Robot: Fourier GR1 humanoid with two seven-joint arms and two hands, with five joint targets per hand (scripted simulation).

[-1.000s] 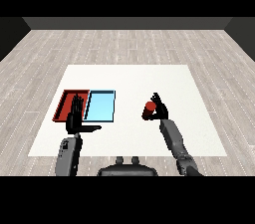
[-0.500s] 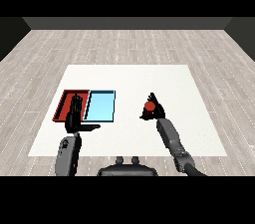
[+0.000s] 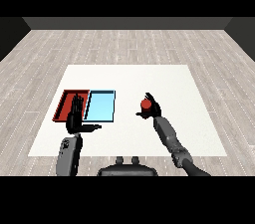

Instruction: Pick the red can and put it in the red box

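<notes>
Red can: right of frame centre, between the right hand's open fingers and thumb, well apart from both trays.
Right hand: fingers and thumb not yet closed round the can.
Change: a second ago the hand and can sat a little further right; they have since shifted left, toward the trays.
Meaning: the pick is not yet done and the carry has not begun; the placing is not yet done.
Red tray: left of frame centre, touching the light blue tray on its right.
Left hand: fingers straight and open, holding nothing, over the red tray's near edge, unchanged.
Risk: the can must cross the blue tray first.
</notes>
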